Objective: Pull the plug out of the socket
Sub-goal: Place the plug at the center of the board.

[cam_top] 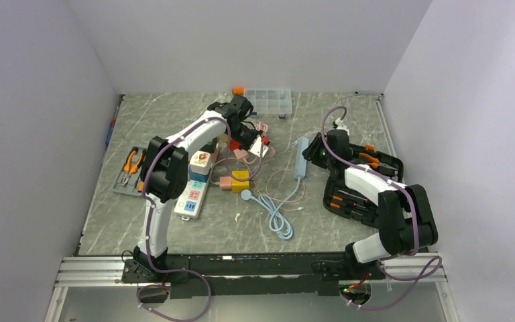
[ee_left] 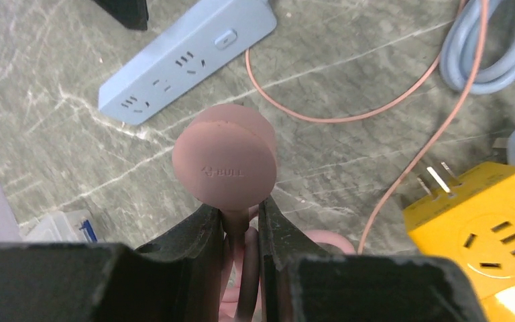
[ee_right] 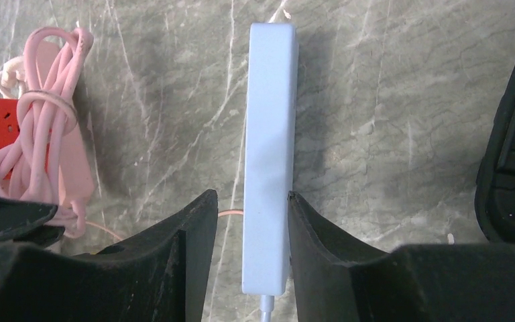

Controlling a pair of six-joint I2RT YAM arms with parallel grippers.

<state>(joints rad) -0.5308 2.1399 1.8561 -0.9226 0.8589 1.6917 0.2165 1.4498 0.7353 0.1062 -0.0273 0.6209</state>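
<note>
The socket (cam_top: 193, 194), a long white strip with pastel outlet faces, lies on the table left of centre, beside my left arm. A round pink plug (ee_left: 224, 164) hangs above the marble, away from that strip, its prongs hidden. My left gripper (ee_left: 241, 208) is shut on the plug's neck; in the top view it (cam_top: 249, 144) sits beyond the socket's far end. My right gripper (ee_right: 251, 195) straddles a light blue power strip (ee_right: 268, 134), right finger against it and a gap on the left. The top view shows this gripper (cam_top: 310, 155) beside the same blue strip (cam_top: 301, 159).
A yellow cube adapter (ee_left: 483, 235) and thin pink cords lie near the plug. A bundled pink cord (ee_right: 43, 127) lies left of the blue strip. A black tool case (cam_top: 362, 184) is at the right, a pliers tray (cam_top: 131, 171) at the left, a clear organiser box (cam_top: 268, 102) at the back.
</note>
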